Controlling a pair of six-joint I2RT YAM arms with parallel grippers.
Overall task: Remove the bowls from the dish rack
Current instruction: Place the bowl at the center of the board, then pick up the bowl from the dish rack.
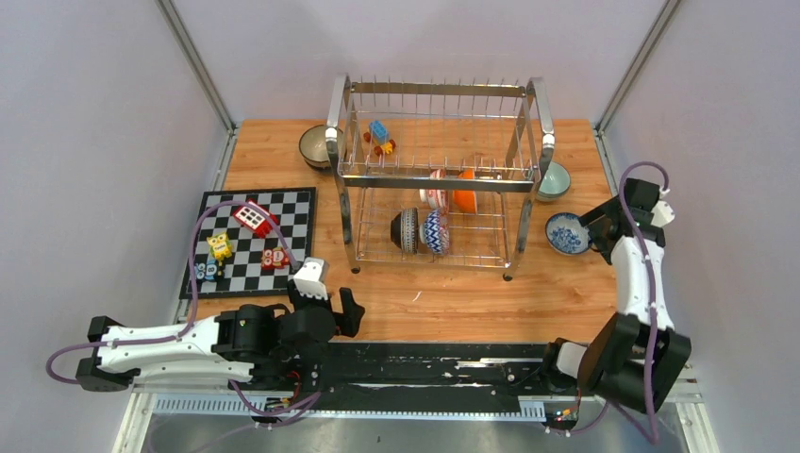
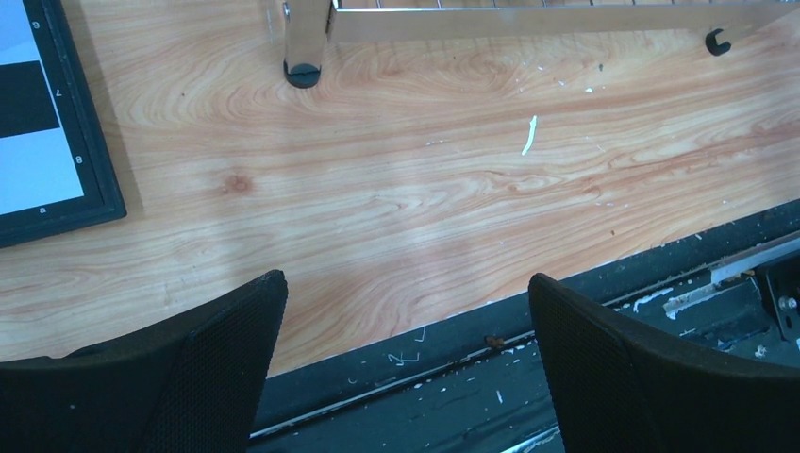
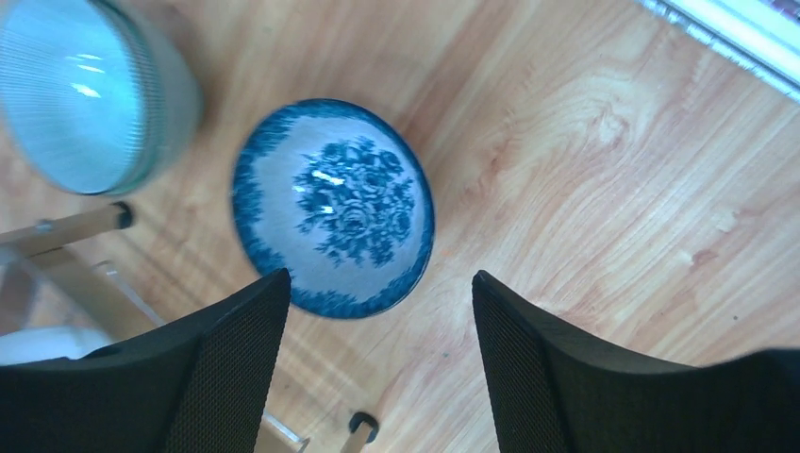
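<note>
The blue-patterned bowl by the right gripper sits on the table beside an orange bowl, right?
Not quite. The right wrist view shows the blue-patterned bowl by the right gripper sitting on the table beside a mint green bowl, not an orange one.

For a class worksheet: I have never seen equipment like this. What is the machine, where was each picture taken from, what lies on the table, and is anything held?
Two robot arms stand at the near edge of a wooden table. The wide picture looks down from above; the other two come from wrist cameras, so the black shapes are that arm's own fingers. A chrome dish rack holds four bowls on edge and toy blocks above. On the table sit a dark bowl left of the rack, a mint green bowl and a blue-white bowl right of it, and a chequered board with toys. The left gripper and right gripper are open, holding nothing; the right one is by the blue-white bowl.
</note>
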